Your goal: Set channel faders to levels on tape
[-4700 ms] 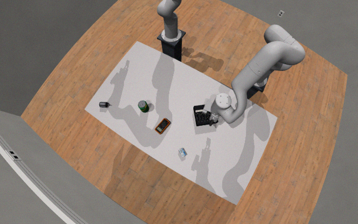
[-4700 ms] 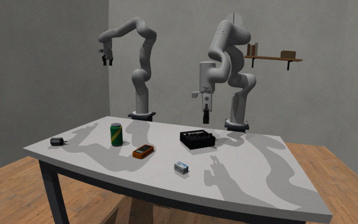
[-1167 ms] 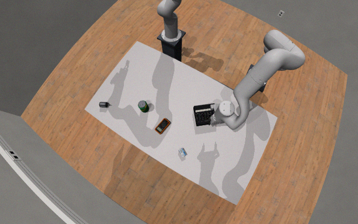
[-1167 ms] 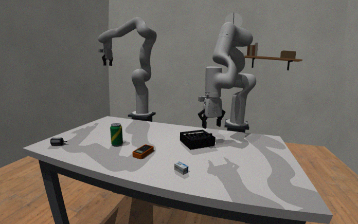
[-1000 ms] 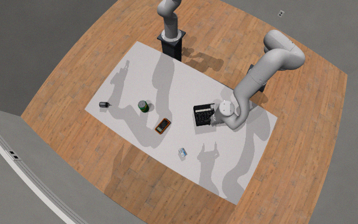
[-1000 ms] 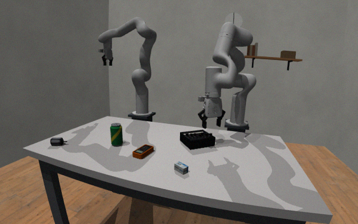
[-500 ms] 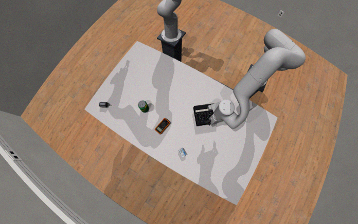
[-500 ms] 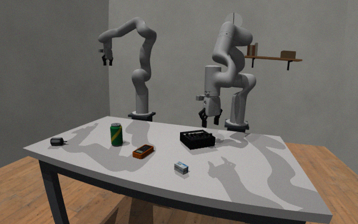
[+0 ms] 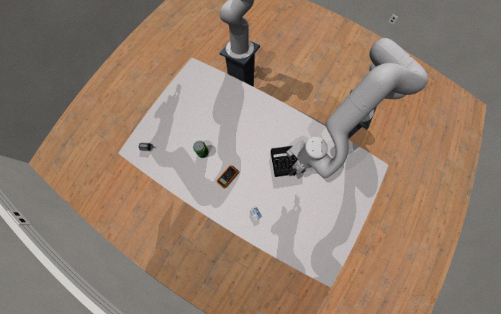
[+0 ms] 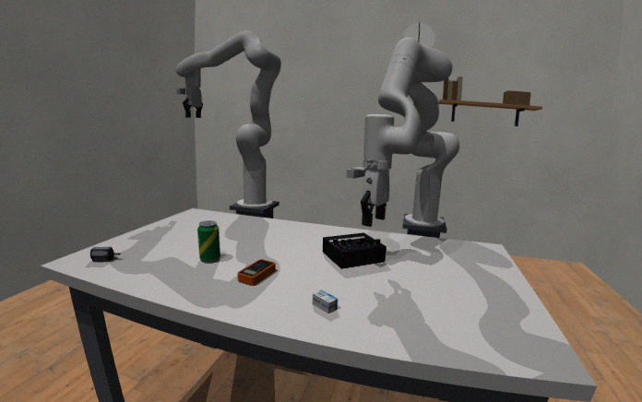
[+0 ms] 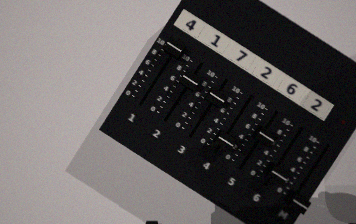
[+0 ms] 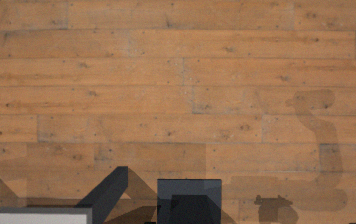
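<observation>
One lighting desk, right of centre in the top view; seven faders and six tape numbers counted. Two grippers seen, both opened wide: left gripper above desk, right gripper raised upper left in the exterior view. One can, one meter.

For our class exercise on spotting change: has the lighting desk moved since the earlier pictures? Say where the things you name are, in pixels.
No. The lighting desk (image 9: 281, 163) (image 10: 354, 253) (image 11: 200, 112) shows no visible shift against the edges of the table (image 9: 199, 111) (image 10: 284, 326) (image 11: 45, 50) (image 12: 45, 219).
</observation>
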Controlling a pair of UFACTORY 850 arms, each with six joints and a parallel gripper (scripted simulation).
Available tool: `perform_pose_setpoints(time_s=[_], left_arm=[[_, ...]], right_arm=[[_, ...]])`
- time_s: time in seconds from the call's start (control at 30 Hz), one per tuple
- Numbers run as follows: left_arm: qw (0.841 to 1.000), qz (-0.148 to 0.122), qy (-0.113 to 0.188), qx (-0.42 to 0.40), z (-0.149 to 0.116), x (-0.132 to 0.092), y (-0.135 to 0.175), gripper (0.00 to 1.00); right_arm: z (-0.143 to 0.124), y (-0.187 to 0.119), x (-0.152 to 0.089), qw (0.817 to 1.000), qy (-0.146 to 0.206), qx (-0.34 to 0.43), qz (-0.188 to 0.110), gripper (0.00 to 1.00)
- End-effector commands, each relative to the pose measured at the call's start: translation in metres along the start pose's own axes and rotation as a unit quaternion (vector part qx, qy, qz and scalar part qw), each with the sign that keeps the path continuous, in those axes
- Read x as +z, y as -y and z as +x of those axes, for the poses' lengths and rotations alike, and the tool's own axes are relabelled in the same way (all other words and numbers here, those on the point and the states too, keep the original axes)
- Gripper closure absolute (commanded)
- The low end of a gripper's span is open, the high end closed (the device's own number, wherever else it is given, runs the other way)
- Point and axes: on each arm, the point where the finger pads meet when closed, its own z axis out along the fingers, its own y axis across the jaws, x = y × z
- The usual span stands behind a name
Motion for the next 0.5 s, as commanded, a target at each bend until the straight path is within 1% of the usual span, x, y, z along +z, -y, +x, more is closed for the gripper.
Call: perform_pose_setpoints(time_s=[0.0,0.03,0.07,0.23,0.47], left_arm=[[0.997,0.001,0.008,-0.071,0.005,-0.004,0.000,0.00],[0.997,0.001,0.008,-0.071,0.005,-0.004,0.000,0.00],[0.994,0.001,0.008,-0.107,0.007,-0.006,0.000,0.00],[0.987,0.002,0.007,-0.163,0.012,-0.009,0.000,0.00],[0.969,0.002,0.006,-0.248,0.018,-0.013,-0.001,0.00]], right_arm=[[0.000,0.000,-0.001,1.000,-0.001,0.000,0.000,0.00],[0.000,0.000,-0.001,1.000,-0.001,0.000,0.000,0.00],[0.000,0.000,-0.001,1.000,-0.001,0.000,0.000,0.00],[0.000,0.000,-0.001,1.000,-0.001,0.000,0.000,0.00],[0.000,0.000,-0.001,1.000,-0.001,0.000,0.000,0.00]])
